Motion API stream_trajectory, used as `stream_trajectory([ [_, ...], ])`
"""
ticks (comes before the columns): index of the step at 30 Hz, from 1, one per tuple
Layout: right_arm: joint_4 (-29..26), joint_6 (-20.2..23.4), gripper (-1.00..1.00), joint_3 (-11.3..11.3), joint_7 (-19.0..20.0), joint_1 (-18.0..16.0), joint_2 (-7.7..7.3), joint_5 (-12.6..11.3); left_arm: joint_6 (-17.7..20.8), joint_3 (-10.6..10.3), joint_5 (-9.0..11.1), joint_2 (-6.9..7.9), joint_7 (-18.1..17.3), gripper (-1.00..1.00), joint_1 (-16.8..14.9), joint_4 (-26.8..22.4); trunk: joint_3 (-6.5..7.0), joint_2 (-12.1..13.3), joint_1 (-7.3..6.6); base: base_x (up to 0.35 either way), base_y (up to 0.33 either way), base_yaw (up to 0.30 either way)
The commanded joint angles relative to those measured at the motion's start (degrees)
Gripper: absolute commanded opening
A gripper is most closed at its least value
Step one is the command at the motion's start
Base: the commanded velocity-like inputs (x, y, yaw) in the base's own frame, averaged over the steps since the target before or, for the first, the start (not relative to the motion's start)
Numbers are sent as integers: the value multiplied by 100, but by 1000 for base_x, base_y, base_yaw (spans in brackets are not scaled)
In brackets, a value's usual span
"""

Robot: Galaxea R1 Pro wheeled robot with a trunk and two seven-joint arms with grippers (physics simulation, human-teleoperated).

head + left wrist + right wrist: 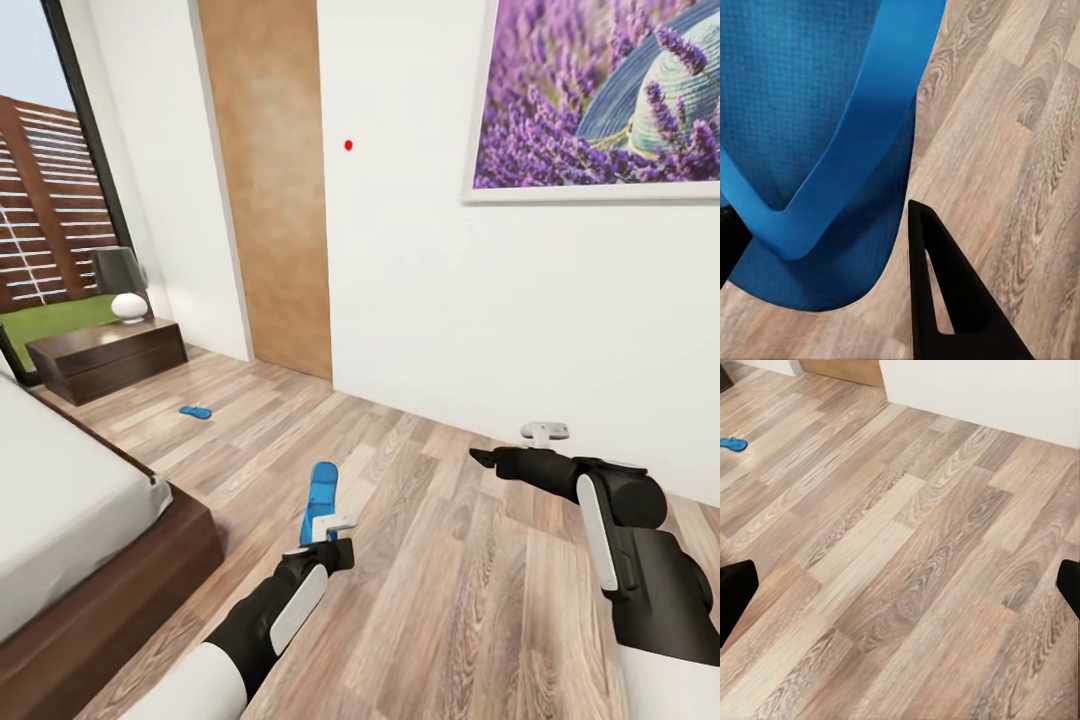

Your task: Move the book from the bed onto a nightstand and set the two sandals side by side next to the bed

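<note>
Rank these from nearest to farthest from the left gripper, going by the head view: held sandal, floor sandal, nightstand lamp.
1. Held sandal, in the left gripper.
2. Floor sandal, ahead on the planks beside the bed.
3. Lamp, on the nightstand by the window.

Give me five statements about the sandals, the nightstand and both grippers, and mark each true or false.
1. The left gripper holds a blue sandal. True; the left wrist view shows it between the fingers.
2. The other sandal lies on the bed. False; it lies on the wood floor, between bed and nightstand.
3. The right gripper carries the book. False; it holds nothing, and its fingers stand apart over bare floor.
4. A lamp stands on the nightstand. True.
5. The two sandals sit side by side. False; one is held, the other lies far off.
</note>
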Motion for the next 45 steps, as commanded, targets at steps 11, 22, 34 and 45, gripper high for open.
stream_trajectory([
  [11,-3,26,100,0,6,8,10,-3,1,-13,49,9,48,-100,71,22,-6,-3,2,302,-176,0],
  [22,-3,26,100,76,5,11,24,0,-263,29,50,65,67,-100,346,28,-6,-3,2,312,-139,0],
  [34,128,26,100,432,-18,193,30,34,-457,206,46,104,75,-100,726,-60,3,-3,2,319,-99,140],
  [45,151,26,100,874,-30,367,34,37,-393,636,56,214,-310,-100,782,-77,4,-3,2,320,-100,271],
])
